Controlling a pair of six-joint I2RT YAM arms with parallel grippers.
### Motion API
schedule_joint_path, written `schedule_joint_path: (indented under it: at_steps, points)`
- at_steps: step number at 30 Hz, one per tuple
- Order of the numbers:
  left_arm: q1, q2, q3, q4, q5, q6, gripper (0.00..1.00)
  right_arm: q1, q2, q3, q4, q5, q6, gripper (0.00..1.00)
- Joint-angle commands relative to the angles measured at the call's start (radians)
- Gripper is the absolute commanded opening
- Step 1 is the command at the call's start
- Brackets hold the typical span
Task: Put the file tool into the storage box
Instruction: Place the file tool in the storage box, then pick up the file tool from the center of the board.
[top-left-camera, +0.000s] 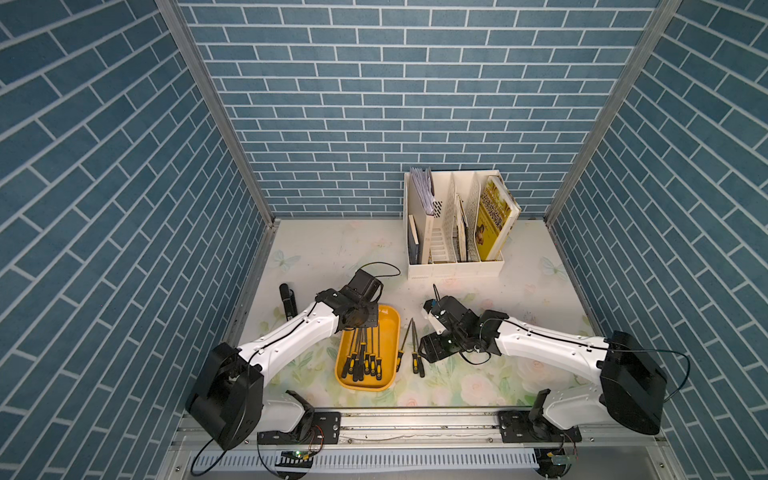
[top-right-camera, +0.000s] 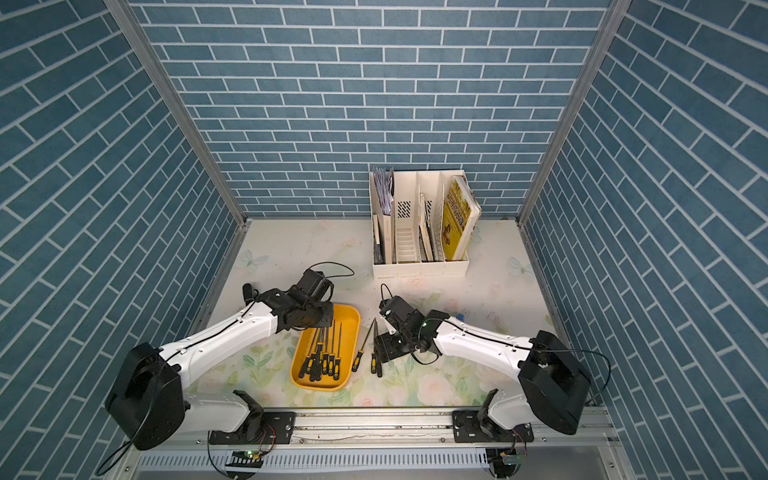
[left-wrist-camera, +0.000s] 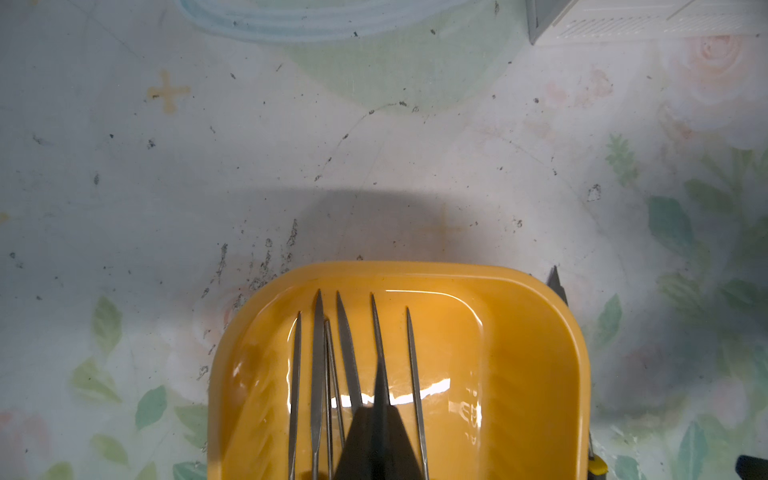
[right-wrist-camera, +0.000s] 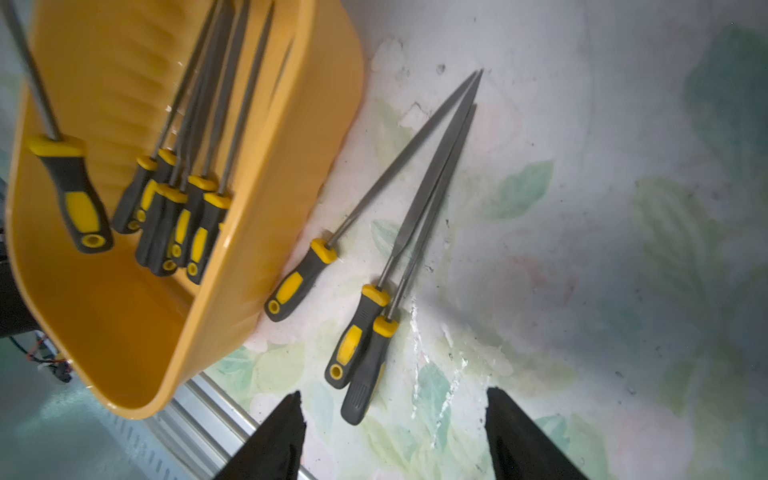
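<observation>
The storage box (top-left-camera: 366, 387) lies on the table (top-left-camera: 324, 253) with its long axis running near to far. The stored files (top-left-camera: 365, 361) inside have their handles at the near end.

Three file tools (right-wrist-camera: 415, 232) lie on the table just right of the box. Their handles are near and their tips point far and converge. The leftmost is tilted, with its handle just beside the box wall.

The right gripper (right-wrist-camera: 392, 432) is released, jaws apart. The paired handles lie just ahead of its fingers.

The left gripper (left-wrist-camera: 380, 399) is clenched above the box's far end, over the shafts. It pinches one.

The white organiser (top-left-camera: 453, 268) stands farthest back.
</observation>
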Motion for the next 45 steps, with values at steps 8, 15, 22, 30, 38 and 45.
schedule_joint_path:
  at_steps: [8, 15, 22, 30, 38, 45]
  points:
    - [-0.006, 0.019, -0.051, 0.000, -0.010, 0.005, 0.15, 0.061, 0.144, 0.001, 0.023, 0.009, -0.011, 0.63]
    - [-0.012, 0.007, -0.077, 0.008, 0.004, -0.003, 0.34, 0.068, 0.184, 0.019, 0.007, 0.036, -0.012, 0.56]
    - [-0.019, -0.045, -0.029, -0.020, 0.025, -0.013, 0.37, 0.067, 0.164, 0.007, -0.043, 0.089, -0.008, 0.51]
    - [-0.021, -0.093, 0.027, -0.046, 0.051, -0.021, 0.38, 0.063, 0.116, -0.019, -0.058, 0.113, 0.003, 0.50]
    - [-0.022, -0.121, 0.037, -0.049, 0.061, -0.031, 0.38, 0.063, 0.173, -0.006, -0.041, 0.109, -0.008, 0.38]
    - [-0.022, -0.124, 0.073, -0.054, 0.080, -0.036, 0.39, 0.062, 0.174, -0.031, -0.061, 0.168, -0.008, 0.11]
